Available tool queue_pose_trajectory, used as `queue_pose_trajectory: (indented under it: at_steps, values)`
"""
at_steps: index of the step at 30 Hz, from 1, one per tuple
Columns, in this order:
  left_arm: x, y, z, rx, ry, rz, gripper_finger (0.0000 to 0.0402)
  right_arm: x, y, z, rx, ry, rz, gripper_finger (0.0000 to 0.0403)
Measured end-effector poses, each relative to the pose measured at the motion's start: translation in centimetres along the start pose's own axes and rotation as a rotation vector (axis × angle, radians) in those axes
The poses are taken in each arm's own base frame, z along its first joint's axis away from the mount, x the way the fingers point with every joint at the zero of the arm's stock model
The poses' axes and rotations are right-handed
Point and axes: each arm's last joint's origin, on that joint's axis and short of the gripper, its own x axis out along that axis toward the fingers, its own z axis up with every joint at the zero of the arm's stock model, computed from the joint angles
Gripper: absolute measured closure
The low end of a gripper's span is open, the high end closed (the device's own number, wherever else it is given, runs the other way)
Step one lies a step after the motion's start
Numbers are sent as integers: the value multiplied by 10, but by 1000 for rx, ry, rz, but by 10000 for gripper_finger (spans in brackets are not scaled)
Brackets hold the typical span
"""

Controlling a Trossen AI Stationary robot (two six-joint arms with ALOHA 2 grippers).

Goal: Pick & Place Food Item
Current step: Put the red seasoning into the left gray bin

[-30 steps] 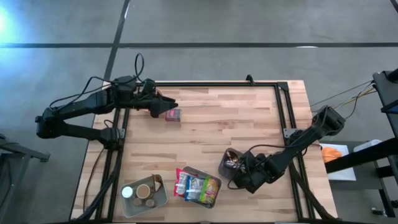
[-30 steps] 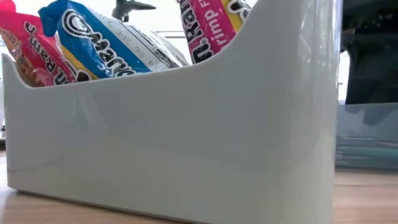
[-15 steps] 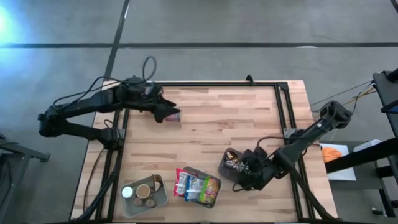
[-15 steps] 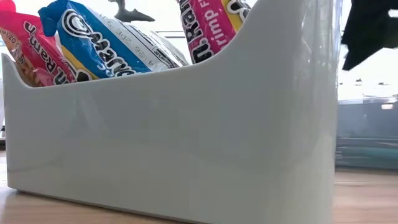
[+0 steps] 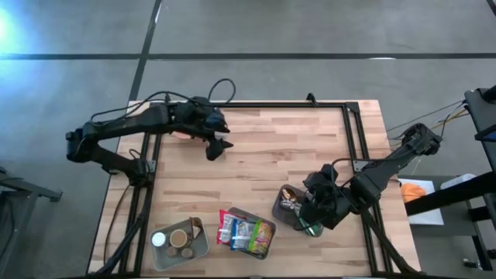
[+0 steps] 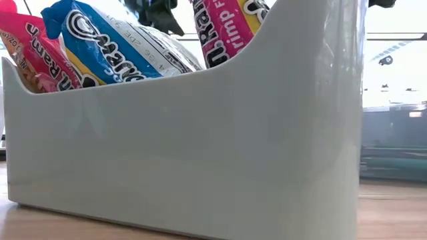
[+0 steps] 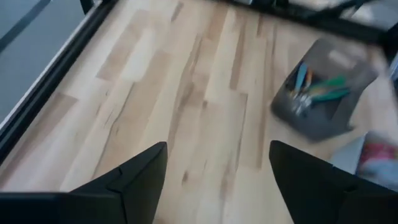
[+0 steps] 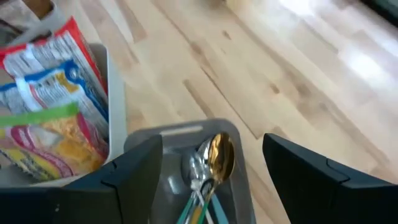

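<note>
1. Left gripper [image 5: 218,147] is hovering over the far left part of the wooden table [image 5: 294,147]. Its fingers are standing wide apart, and its wrist view is showing only bare planks between them, so it is holding nothing.
2. Noodle packets [image 5: 246,232], the only food in plain sight, are standing upright in a white bin [image 6: 200,147] at the near edge, well apart from that gripper. Whether any food is lying under the left gripper, I cannot tell.
3. Right gripper [image 5: 312,223] is hanging above a grey cutlery bin [image 5: 283,203] just beside the packets. Its fingers are spread wide and gripping nothing.
4. Looking past those fingers, a gold spoon [image 8: 219,155] is lying in the grey bin together with green-handled utensils.
5. Farther along the near edge, a small tray [image 5: 203,249] is sitting by the left corner, carrying several round containers.
</note>
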Motion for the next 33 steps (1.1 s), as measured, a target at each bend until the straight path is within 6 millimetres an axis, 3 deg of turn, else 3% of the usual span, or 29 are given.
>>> queue_pose_trajectory:
  at_steps: [6, 11, 16, 21, 26, 33]
  values:
    - [26, 5, -12, 79, 192, 20, 59, 2, 0, -1, -10, -19, -17, 129]
    - [55, 16, -26, 164, 379, 175, 7, 6, -2, -5, -18, -11, -32, 129]
    - [89, 25, -39, 250, 527, 218, 24, 6, -2, -5, -22, -11, -31, 129]
    - [110, 30, -53, 354, 655, 202, 27, 6, -2, -6, -15, -10, -30, 129]
    - [113, 42, -53, 402, 673, 218, 27, 6, -2, -6, -21, -7, -29, 129]
    - [113, 68, -55, 324, 675, 191, 28, 7, -2, -6, -63, -6, -31, 129]
